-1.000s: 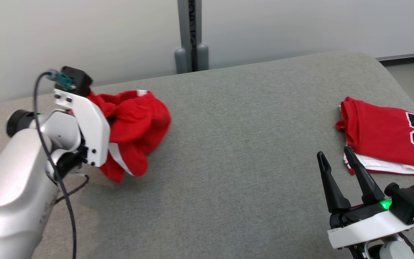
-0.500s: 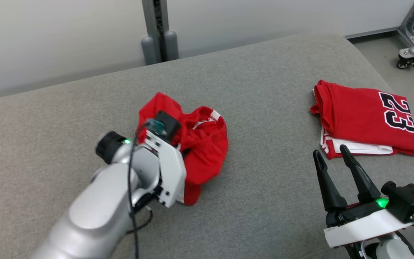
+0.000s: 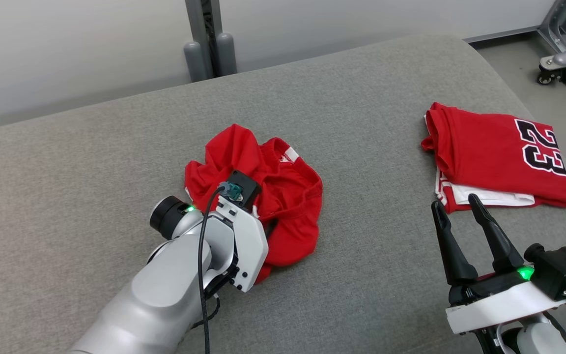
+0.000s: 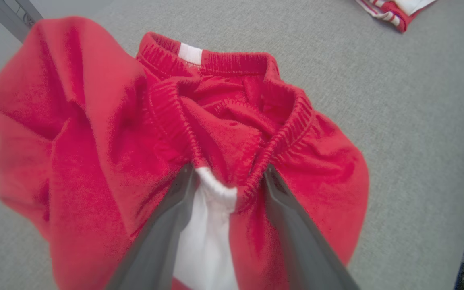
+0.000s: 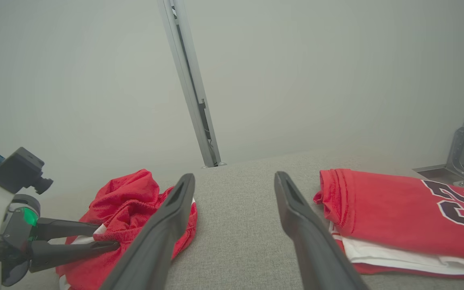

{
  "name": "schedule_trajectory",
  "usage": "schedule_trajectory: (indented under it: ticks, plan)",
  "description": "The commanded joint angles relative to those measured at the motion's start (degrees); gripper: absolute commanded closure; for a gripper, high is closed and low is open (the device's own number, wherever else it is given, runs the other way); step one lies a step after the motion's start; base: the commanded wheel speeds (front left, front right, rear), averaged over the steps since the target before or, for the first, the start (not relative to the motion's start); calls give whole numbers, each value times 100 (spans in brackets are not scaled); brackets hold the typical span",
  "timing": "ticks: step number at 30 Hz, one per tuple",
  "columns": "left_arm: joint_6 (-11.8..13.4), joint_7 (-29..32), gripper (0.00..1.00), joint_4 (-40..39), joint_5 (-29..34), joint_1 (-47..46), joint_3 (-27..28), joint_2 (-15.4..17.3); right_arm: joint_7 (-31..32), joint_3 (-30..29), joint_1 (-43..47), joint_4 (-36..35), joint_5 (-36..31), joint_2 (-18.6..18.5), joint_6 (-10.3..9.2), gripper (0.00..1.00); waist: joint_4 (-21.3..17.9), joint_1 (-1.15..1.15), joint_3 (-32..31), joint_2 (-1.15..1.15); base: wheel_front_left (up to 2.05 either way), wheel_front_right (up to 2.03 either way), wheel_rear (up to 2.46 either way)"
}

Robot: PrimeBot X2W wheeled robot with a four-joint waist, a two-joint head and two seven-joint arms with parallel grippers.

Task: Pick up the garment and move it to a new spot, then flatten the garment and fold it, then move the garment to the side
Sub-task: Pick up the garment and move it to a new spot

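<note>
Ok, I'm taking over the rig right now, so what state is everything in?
Left claw: open, fingers either side of the red garment at its waistband; grip looks released.
Right claw: open, empty, hovering near the folded 23 jersey.
Garment: crumpled at the middle of the grey cushion.
Done: garment set down.
Left: flatten, fold, move aside.

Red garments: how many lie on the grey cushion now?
2. Crumpled red shorts lie central on the cushion; a folded red number 23 jersey lies at its right end. White-and-red cloth under the jersey could be a hidden third.
</note>
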Motion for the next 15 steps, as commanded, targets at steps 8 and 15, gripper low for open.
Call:
schedule_trajectory:
  ticks: [8, 15]
  plan:
    - [-8, -475, 0, -66, -337, -163, -184, -60, -11, -90, 119, 33, -41, -106, -1, 0, 367, 0, -258, 0, 0, 0, 0]
    - [29, -815, 0, -415, -494, -75, 0, 164, -12, -250, 265, 18, -62, -168, -1, 0, 722, 0, -469, 0, 0, 0, 0]
